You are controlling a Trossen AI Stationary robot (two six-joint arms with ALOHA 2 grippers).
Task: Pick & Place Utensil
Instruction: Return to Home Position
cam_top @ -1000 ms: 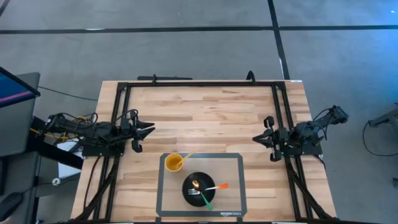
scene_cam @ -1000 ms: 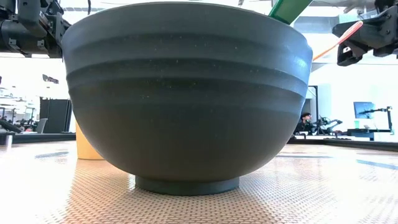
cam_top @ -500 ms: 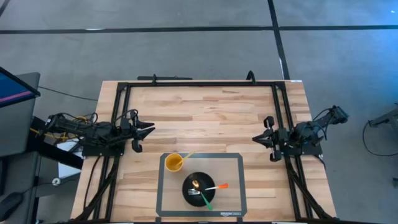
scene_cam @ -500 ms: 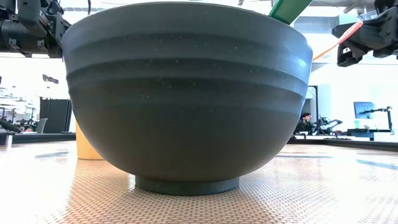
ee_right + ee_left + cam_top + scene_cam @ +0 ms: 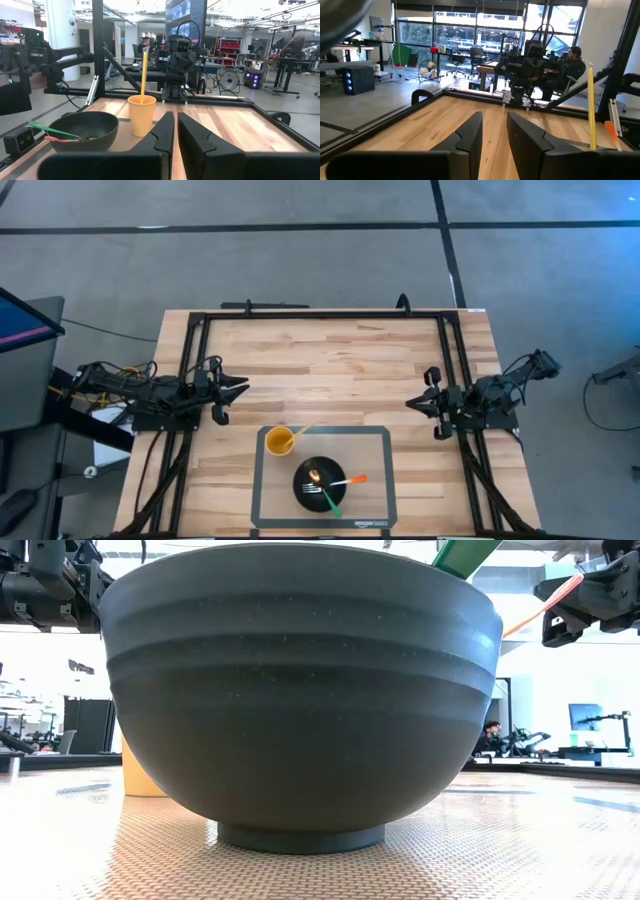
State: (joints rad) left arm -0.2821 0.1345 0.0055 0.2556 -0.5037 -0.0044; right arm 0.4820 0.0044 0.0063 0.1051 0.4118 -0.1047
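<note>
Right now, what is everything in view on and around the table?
table: one, light wood, centre.
mat: one, transparent with a dark edge, on the table.
black bowl: one, on the mat.
yellow cup: one, on the mat beside the bowl.
yellow straw: one, standing in the cup.
green-handled spoon: one, in the bowl.
orange-handled utensil: one, in the bowl.
person: one, dark top, beyond the table.
left gripper: dark, open, left edge.
right gripper: dark, shut, right edge.

Bowl point(image 5: 300, 476) sits on the mat point(image 5: 370, 470), utensils point(image 5: 326, 498) inside it; cup point(image 5: 279, 442) just behind-left of the bowl, straw point(image 5: 300, 430) in it.
</note>
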